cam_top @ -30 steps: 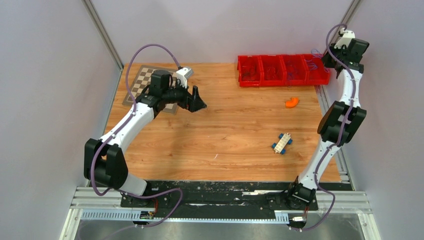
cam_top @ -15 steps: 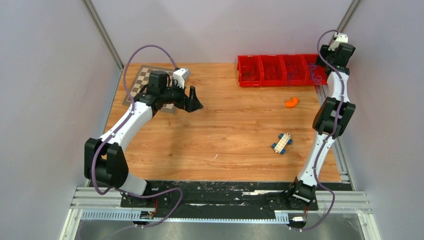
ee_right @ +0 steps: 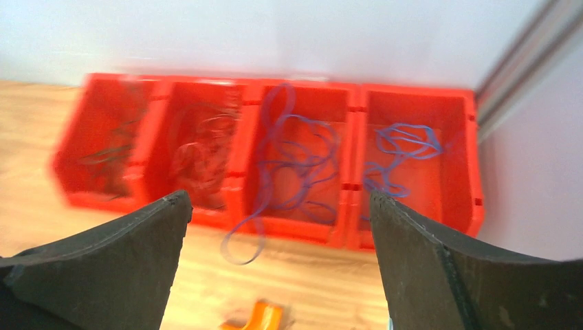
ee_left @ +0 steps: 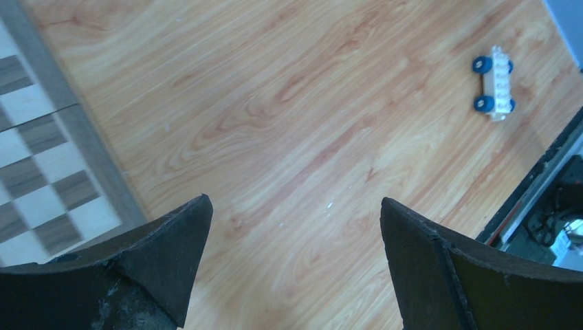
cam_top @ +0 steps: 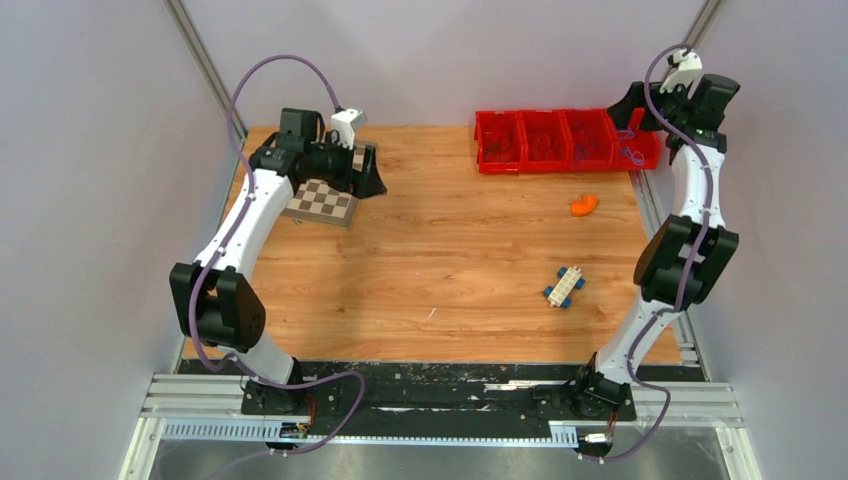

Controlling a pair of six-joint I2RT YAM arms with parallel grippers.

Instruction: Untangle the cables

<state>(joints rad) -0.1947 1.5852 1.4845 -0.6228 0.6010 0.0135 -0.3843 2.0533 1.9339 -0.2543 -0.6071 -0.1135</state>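
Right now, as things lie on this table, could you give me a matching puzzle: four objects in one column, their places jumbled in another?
Things:
1. chessboard
2. blue cables
3. orange piece
4. toy car

Places:
A. in the red bins, one loop hanging over the front
B. on the wood just in front of the bins
C. far left corner
D. right side, closest of the four to the near edge

Pairs: 1-C, 2-A, 3-B, 4-D.

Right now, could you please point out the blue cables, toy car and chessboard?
blue cables (ee_right: 297, 165): right wrist view, on the tangle's middle.
toy car (ee_left: 498, 86): left wrist view, on its white body.
chessboard (cam_top: 325, 198): top view, on its checkered face.
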